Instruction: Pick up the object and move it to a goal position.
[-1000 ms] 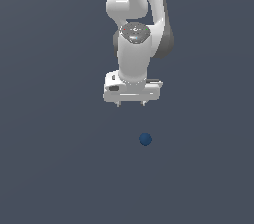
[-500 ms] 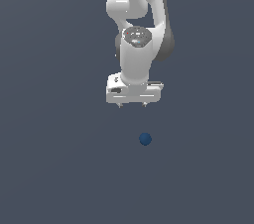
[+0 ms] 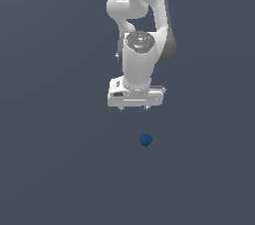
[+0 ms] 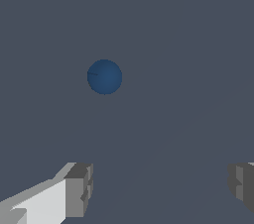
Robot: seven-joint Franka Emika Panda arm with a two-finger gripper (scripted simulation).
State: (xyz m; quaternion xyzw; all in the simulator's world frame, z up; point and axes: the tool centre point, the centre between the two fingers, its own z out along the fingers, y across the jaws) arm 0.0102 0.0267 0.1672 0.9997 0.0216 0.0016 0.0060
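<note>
The object is a small dark blue ball [image 3: 145, 140] lying on the flat grey ground, also seen in the wrist view as the ball [image 4: 104, 76]. My white gripper [image 3: 133, 109] hangs above the ground, pointing down, a short way behind the ball and slightly toward the exterior view's left of it. Its fingers [image 4: 77, 190] stand wide apart with nothing between them, so the gripper [image 4: 161, 186] is open. The ball lies apart from both fingers, untouched. No goal marker shows in either view.
The white arm [image 3: 142, 25] rises behind the gripper toward the top of the exterior view. Plain grey ground [image 3: 55, 159] fills everything else.
The gripper has shifted slightly toward the exterior view's right and a little lower. The ball has stayed where it was.
</note>
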